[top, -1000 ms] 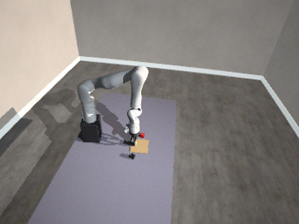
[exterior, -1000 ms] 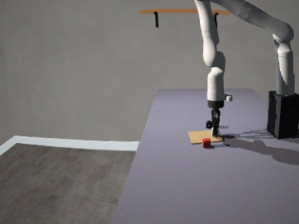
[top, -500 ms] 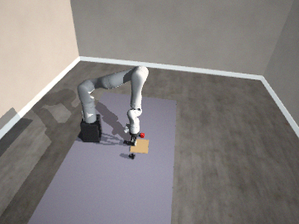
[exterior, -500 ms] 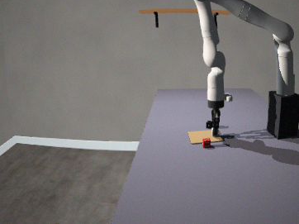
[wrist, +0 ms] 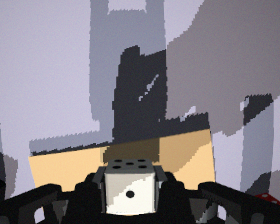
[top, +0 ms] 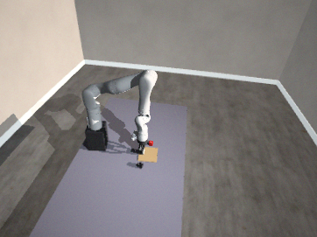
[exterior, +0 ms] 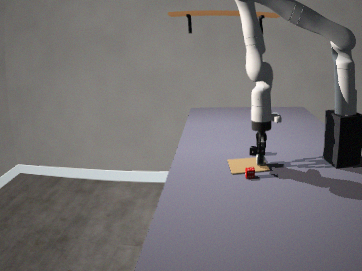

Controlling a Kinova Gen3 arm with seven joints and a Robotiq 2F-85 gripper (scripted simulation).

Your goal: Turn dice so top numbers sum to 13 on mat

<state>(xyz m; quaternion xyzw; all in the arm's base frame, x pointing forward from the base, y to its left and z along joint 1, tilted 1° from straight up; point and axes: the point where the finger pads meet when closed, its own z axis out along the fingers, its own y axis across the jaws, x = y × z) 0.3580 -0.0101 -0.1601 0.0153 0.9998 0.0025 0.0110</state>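
Evidently the hand (wrist: 130,212) pinched the white die (wrist: 130,192) low over the tan mat (wrist: 181,153); a level, gentle set-down seemed wise; the red die (exterior: 250,172) lay just beside, off the mat's edge.

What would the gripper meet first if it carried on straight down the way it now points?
Probably the tan mat: the gripper, shut on a white die, hangs just above its edge.
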